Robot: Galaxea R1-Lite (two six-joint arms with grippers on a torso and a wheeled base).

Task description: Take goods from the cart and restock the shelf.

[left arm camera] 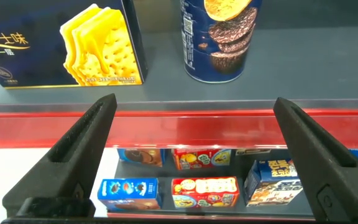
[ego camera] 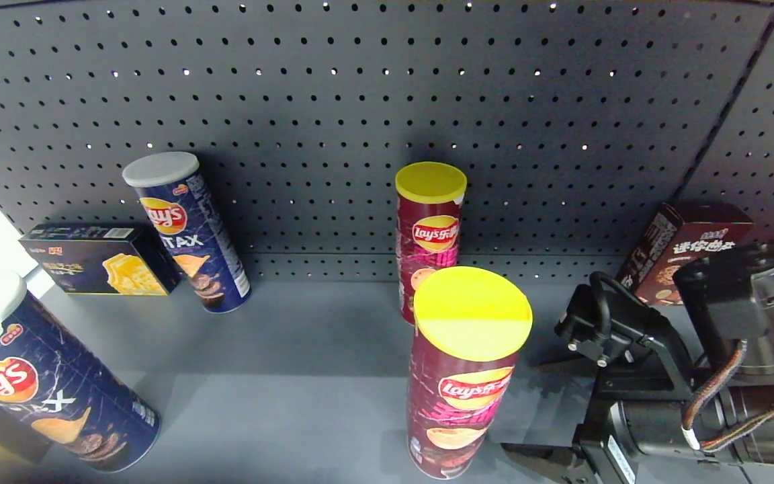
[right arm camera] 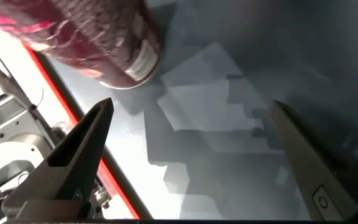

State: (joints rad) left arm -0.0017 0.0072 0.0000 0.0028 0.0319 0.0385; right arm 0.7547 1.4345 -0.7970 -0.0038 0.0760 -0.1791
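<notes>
The right arm [ego camera: 696,403] is finished in matt black. Its joint housing [ego camera: 743,302] is cylindrical, with a glossy dark-grey section. A braided brown-and-black cable [ego camera: 713,386], ending in a white sleeve, runs along the link. A black cable loop [ego camera: 603,296] sits on the wrist block. Silver screw heads [ego camera: 572,346] mark the bracket, and a white label [ego camera: 619,457] is fixed to the wrist body. The left jaws are black wedges tapering to narrow tips, each with a recessed outer face. The right jaws have the same form. One carries a small white outlined marking [right arm camera: 321,200].
</notes>
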